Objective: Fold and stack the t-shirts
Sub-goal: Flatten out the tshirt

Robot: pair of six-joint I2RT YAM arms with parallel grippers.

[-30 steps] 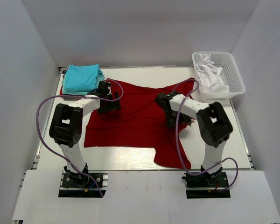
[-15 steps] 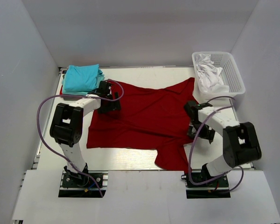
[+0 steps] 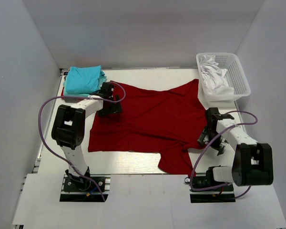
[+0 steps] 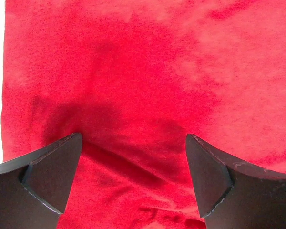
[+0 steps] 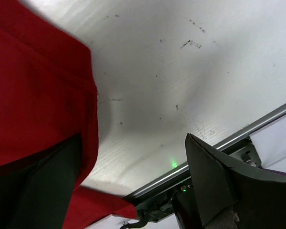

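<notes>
Here, the large dark red t-shirt (image 3: 148, 119) lies spread on the white tabletop (image 3: 133, 164) between the two arms. It is mostly flat, with soft wrinkles, and one irregular flap reaches toward the near edge. In the left wrist view its cloth looks matte and a little fuzzy (a fine knit, with low creases). The left end effector (image 4: 133, 143) hovers over the far left part of this shirt. Its two dark wedge-shaped fingers are spread wide and grip nothing; only red fabric shows between them. The right end effector (image 5: 133, 162) is at the right edge of the same shirt and is released too. Its jaws stand wide apart, with bare, scuffed tabletop between them and the red hem beside one finger. Whether that finger touches the cloth, I cannot tell. The folded turquoise t-shirts (image 3: 83, 79) sit as a soft rectangular pile at the far left corner, just beside the red shirt. A white plastic mesh basket (image 3: 240, 81) stands at the far right, with crumpled white cloth (image 3: 213, 76) inside.
</notes>
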